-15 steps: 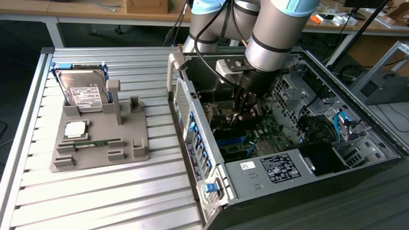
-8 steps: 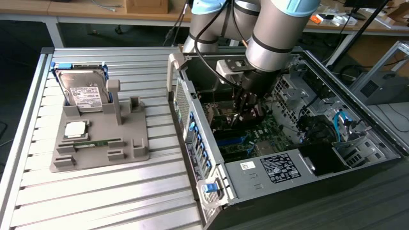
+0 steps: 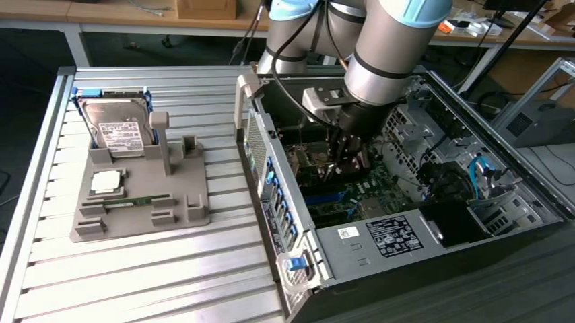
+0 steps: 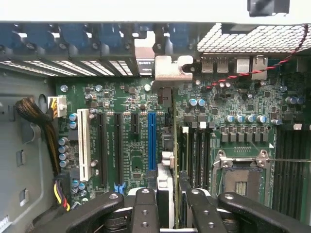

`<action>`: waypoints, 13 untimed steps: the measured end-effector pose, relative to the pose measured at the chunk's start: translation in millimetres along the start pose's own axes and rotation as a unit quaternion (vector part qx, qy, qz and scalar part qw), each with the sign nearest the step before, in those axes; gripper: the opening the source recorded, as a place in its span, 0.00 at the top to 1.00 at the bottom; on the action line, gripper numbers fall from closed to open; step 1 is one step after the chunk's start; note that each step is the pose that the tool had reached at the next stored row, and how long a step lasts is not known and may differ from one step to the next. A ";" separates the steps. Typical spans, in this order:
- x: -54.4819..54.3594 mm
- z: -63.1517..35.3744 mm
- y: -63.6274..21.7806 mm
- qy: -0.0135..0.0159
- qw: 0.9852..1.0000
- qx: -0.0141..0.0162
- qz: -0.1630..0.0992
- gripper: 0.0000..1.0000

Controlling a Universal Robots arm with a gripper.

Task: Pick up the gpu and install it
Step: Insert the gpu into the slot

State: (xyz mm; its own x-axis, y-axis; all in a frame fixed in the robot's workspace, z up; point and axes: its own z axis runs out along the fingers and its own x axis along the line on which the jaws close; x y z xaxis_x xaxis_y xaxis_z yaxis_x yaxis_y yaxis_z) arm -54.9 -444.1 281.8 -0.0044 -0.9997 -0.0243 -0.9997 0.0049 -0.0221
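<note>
My gripper [image 3: 346, 153] reaches down inside the open computer case [image 3: 386, 235], over the motherboard [image 4: 131, 107]. In the wrist view the gpu [image 4: 166, 170] is edge-on: a thin card standing between my black fingers [image 4: 145, 206], with its silvery bracket [image 4: 167, 68] at the case's rear wall. The gripper [image 4: 169, 195] is shut on the card. The card stands just beside the blue slot [image 4: 151, 141]; I cannot tell whether its edge sits in a slot. In the exterior view a brownish piece of the gpu [image 3: 357, 163] shows under the fingers.
On the slatted table, at the exterior view's left, a grey fixture [image 3: 134, 215] holds the hard drive [image 3: 121, 128], a processor chip [image 3: 106, 182] and a green memory stick [image 3: 134, 200]. Beside the card lie a white slot [image 4: 83, 141], the processor socket [image 4: 240, 179] and a cable bundle [image 4: 34, 114].
</note>
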 end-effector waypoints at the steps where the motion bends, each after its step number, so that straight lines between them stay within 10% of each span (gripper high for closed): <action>1: 0.9 -0.1 0.3 0.000 1.000 0.000 0.000 0.73; 13: 10.1 0.7 4.1 0.000 1.000 0.000 0.000 0.73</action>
State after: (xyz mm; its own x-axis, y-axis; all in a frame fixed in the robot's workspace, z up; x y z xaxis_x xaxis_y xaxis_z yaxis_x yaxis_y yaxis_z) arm -59.0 -454.2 280.8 -0.0046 -0.9997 -0.0242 -0.9997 0.0051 -0.0221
